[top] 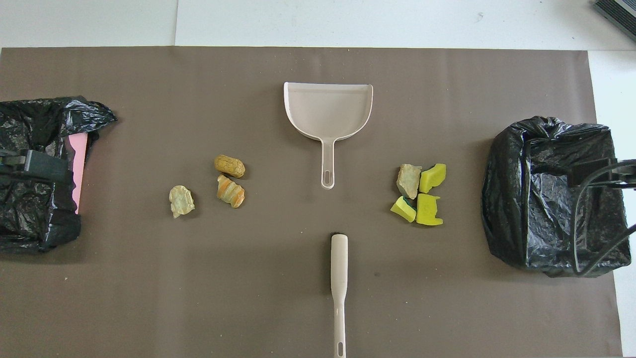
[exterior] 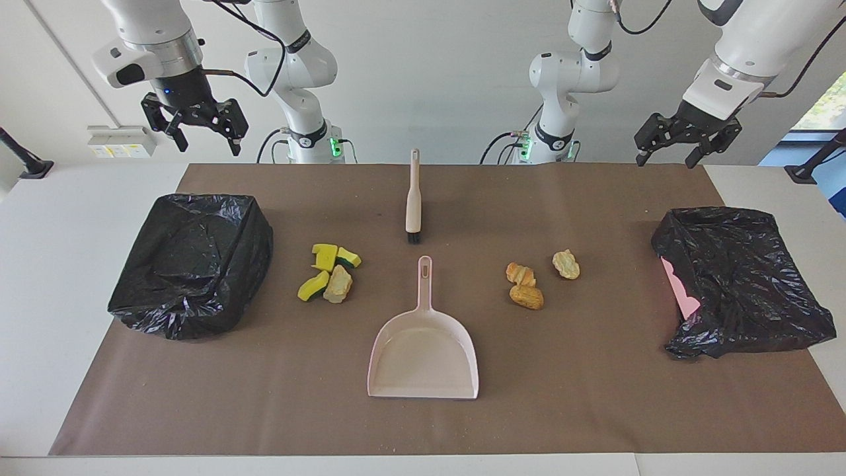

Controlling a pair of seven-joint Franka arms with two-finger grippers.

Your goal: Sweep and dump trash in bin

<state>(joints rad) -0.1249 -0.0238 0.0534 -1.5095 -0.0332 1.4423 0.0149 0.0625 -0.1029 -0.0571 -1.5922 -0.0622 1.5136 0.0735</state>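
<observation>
Both arms waited, raised off the brown mat (exterior: 595,396). The right gripper (exterior: 196,125) hung high above the black-bagged bin (exterior: 195,261) at the right arm's end, its two fingers spread apart and holding nothing. The left gripper (exterior: 687,139) hung the same way at the left arm's end, jaws parted and empty, with the other bagged bin (exterior: 733,277) below it; a strip of pink showed through that bag's side.

Neither pair of jaws was anywhere near the trash. The sponge wedges (exterior: 327,264), yellow with green backs, lay in a tight cluster with one pale beige chunk (exterior: 338,285) touching them, well below the right gripper and toward the table's middle from its bin. The two golden-brown pastry pieces (exterior: 524,285) lay touching each other down toward the middle from the left gripper, with a second pale chunk (exterior: 566,264) just beside them, toward the left arm's bin.

Between the two piles, well apart from both sets of jaws, lay the brush (exterior: 413,198), bristles pointing away from the robots, and farther from the robots the pink dustpan (exterior: 424,354), flat on the mat, its handle pointing at the brush without touching it.
</observation>
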